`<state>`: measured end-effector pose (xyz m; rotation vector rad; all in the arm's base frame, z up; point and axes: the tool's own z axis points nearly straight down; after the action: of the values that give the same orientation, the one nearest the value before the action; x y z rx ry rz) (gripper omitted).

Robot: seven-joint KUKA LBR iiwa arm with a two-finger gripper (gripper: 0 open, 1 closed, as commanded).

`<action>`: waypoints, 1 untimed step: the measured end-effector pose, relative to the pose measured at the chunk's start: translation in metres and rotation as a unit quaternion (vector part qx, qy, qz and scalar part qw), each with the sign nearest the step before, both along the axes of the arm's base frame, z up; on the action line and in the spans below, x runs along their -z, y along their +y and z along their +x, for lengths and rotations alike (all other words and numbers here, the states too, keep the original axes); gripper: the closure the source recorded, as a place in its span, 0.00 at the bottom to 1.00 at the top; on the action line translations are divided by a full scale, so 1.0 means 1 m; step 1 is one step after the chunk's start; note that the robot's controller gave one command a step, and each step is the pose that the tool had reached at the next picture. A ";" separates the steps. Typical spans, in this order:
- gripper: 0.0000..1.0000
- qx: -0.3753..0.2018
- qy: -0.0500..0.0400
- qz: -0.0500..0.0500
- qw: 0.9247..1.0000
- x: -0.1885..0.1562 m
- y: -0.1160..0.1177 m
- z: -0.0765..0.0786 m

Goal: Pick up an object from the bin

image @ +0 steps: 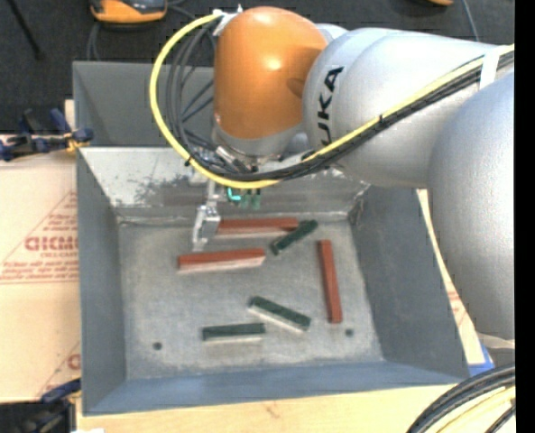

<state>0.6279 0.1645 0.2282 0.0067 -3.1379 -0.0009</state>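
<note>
Looks like the approach step, nothing grabbed yet; seeing fingers (204, 225) spread, pinching nothing, one tip down at the left end of the rear red stick (258, 226); green stick (292, 236) at its right end; probably needs centring over that red stick, then closing.

**Six Bars in the Bin: Three Red, Three Green**

Standing by the grey bin (100, 269), I count six flat bars on its floor. Three are reddish-brown: the far red bar (260, 226), the left red bar (220, 261) and the right red bar (329, 280). Three are dark green: the tilted green bar (292, 236), the middle green bar (279, 313) and the front green bar (233, 332). There are also two tiny dark specks, the left speck (157, 346) and the right speck (349, 334).
</note>
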 end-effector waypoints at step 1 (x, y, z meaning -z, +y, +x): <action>0.00 0.001 -0.004 0.001 1.000 -0.005 -0.001 0.001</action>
<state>0.6292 0.1637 0.2335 0.0027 -3.1456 -0.0028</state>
